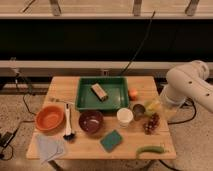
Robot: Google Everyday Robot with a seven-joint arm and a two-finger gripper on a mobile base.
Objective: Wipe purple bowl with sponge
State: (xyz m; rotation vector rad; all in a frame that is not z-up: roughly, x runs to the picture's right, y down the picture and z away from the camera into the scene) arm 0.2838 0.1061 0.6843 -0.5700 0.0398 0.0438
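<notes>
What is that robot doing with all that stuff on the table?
A white robot arm hangs by the right edge of the wooden table; its gripper is in view. The arm touches neither bowl nor sponge. The purple bowl sits near the middle, and the teal sponge lies flat in front of it, a bit to the right. So the wiping has not started yet.

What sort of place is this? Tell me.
Probably a robot lab test area: wooden table staged with a purple bowl, sponge and green tray, loose cables, the gripper at the table's right edge.
</notes>
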